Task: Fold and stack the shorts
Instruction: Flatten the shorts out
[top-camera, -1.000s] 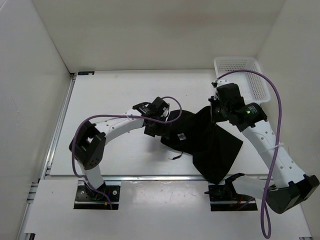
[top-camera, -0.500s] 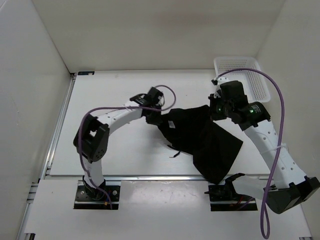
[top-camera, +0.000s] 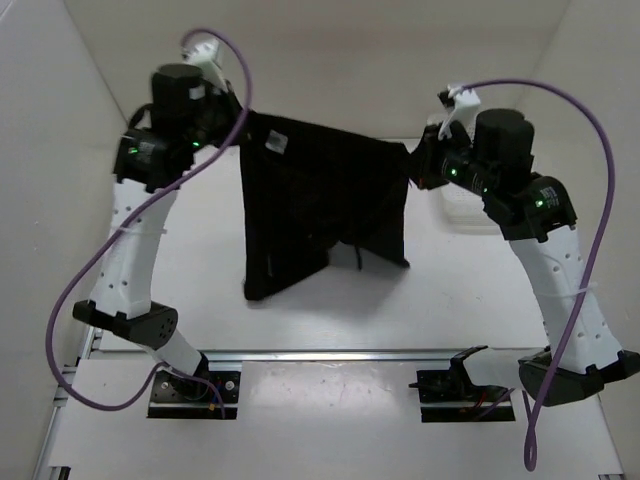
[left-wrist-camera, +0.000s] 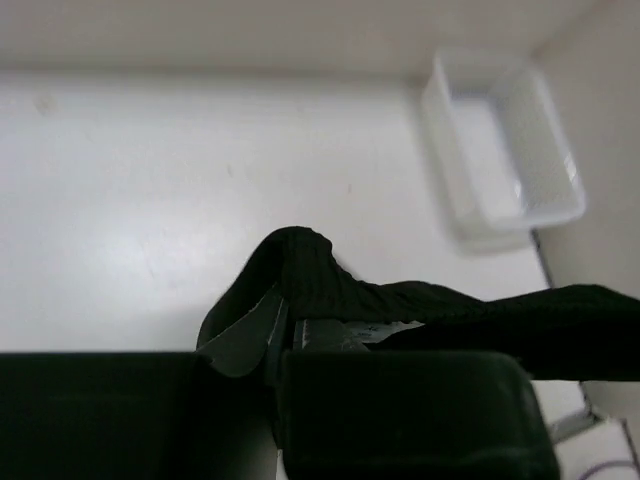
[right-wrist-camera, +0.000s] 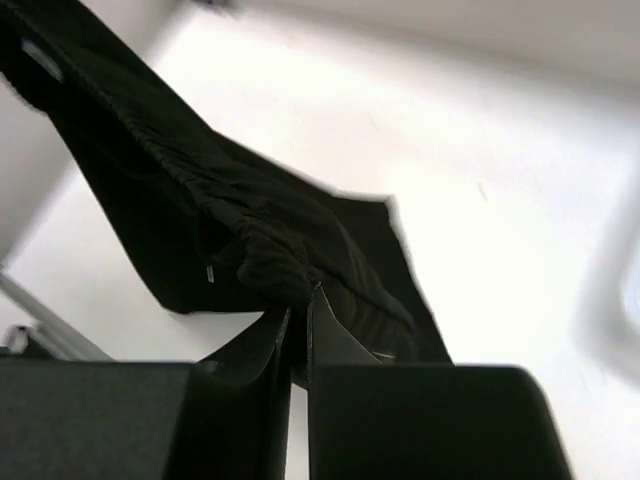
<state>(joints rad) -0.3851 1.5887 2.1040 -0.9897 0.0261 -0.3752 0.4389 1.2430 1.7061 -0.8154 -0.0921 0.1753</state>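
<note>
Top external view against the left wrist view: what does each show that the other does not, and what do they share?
Only top external: the whole shorts hanging spread, held up between the left gripper and the right gripper. Only left wrist: the basket seen plainly, and the fabric corner bunched where the fingers pinch it. Both: the shorts and the white table.

One pair of black shorts (top-camera: 320, 200). Two robot arms: left arm (top-camera: 130, 250), right arm (top-camera: 560, 270). Two purple cables (top-camera: 530, 83), one per arm. One white mesh basket (left-wrist-camera: 505, 150), far right. One worktop (top-camera: 450, 290).
</note>
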